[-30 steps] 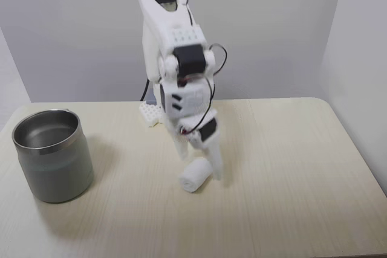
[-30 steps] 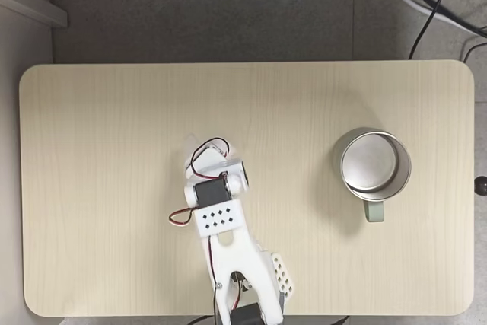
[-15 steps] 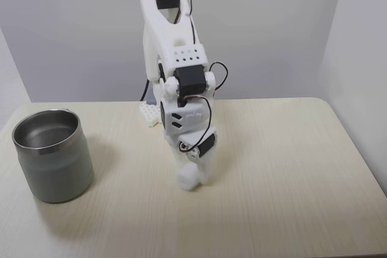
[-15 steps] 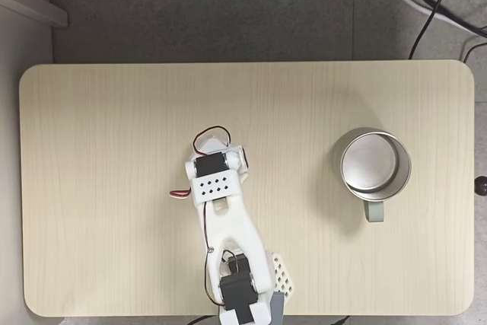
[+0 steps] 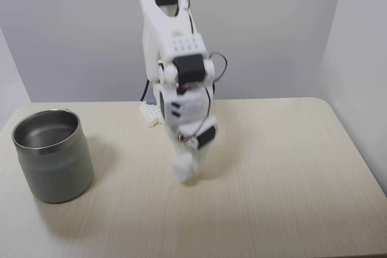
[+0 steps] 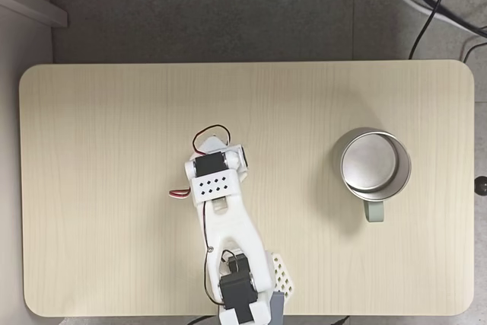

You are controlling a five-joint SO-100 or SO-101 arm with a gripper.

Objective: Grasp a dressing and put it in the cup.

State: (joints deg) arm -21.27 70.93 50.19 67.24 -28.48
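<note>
Fingers (image 5: 185,166) point straight down at the worktop (image 5: 272,173) and are closed around the dressing (image 5: 183,171), a small white roll seen at their tips in the fixed view from the front; the picture is motion-blurred there, so whether the roll is touching the surface or just clear of it cannot be told. From above, in the other fixed view, the wrist block (image 6: 218,174) covers the fingers and the roll entirely. Red and black wires (image 6: 204,139) loop out beside that block. Arm (image 5: 175,46) stands tall and nearly vertical over the grasp point, white with black motor housings, rising from a base (image 6: 278,287) at the near edge of the worktop as the view from above shows it. Roll position: roughly mid-worktop, a little left of centre in the view from above. Cup (image 5: 53,155), grey brushed metal with a shiny rim, stands upright and open, well apart from the fingers; it sits far left in the front view and toward the right (image 6: 375,167) in the view from above. Nothing is visible inside it. Worktop is pale wood grain with rounded corners.
</note>
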